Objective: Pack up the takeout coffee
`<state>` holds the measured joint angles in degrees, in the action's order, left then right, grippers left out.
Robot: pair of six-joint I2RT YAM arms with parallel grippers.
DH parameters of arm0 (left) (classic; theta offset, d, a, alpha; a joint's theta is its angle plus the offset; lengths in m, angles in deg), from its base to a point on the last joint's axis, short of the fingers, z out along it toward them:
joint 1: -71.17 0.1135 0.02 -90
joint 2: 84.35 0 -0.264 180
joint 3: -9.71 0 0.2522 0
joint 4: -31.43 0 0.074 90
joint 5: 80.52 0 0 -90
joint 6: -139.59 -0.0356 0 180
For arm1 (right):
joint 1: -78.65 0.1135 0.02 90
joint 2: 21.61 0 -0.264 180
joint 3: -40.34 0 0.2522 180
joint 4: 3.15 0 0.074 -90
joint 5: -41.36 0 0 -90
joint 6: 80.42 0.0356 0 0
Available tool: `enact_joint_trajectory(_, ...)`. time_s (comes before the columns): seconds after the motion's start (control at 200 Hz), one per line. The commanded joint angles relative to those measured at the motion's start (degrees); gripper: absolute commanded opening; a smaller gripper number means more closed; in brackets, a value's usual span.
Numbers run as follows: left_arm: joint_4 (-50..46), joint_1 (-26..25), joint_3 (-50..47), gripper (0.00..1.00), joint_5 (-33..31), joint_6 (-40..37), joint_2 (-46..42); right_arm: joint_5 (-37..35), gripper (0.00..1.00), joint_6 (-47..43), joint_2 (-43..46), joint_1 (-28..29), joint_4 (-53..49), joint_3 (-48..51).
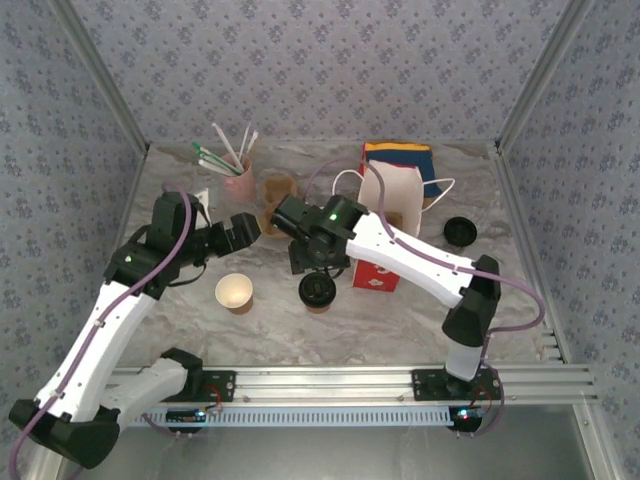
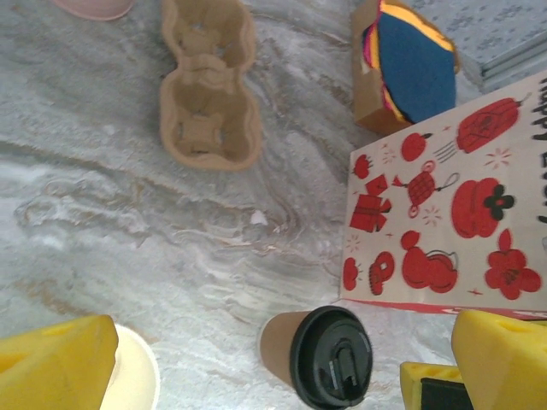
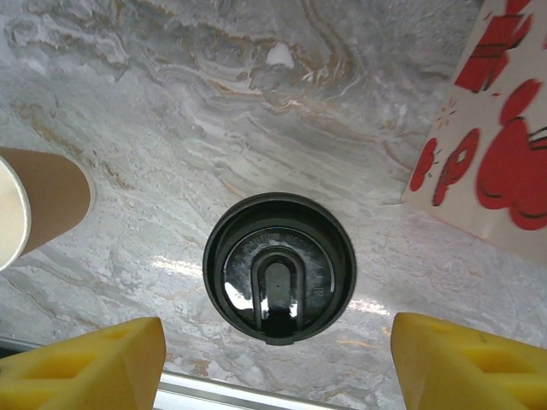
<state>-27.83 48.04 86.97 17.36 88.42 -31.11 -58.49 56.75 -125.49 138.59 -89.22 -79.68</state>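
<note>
The takeout coffee (image 1: 318,291) stands upright on the worktop (image 1: 400,330) with its black lid (image 3: 279,266) on. It is just beside the foot of the printed paper bag (image 1: 378,272), and the lidless paper cup (image 1: 234,292) is near on its other side.

We judge the chief hazard to be the squeeze. The paper wall is thin, so a grip that closes too hard or too high could pop the lid or buckle the cup and spill the drink. The bag is the second worry. The coffee sits so close to it that a finger coming down on that side could snag the paper and drag or tip the bag. A descent that lands off-centre could also knock the coffee over.

The right pincer (image 3: 278,367) hangs directly above the coffee. Its yellow fingers (image 3: 85,363) are spread wider than the lid, one on each side, touching nothing and gripping nothing.

The left pincer (image 1: 245,230) is released even wider and is empty. It hovers near the lidless cup, apart from the coffee. We think it could get in the way if it and the right arm converge.
</note>
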Motion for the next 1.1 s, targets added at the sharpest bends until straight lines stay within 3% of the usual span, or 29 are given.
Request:
enact_joint_trajectory(0.0, -2.63, 0.64, -1.04, 1.0, -2.52, 0.63, -1.98, 2.76, 0.75, 0.98, -2.78, 0.64, -2.84, -1.48)
enact_joint_trajectory(0.355, -4.56, 0.85, -6.11, 1.0, -3.92, 1.49, -6.7, 9.25, 0.8, 0.95, -5.37, -1.39, -0.86, 3.6)
enact_joint_trajectory(1.094, -3.91, 0.83, -6.93, 1.0, -4.27, 1.79, -6.66, 11.12, 0.81, -0.42, -8.71, -2.47, 0.53, 6.81)
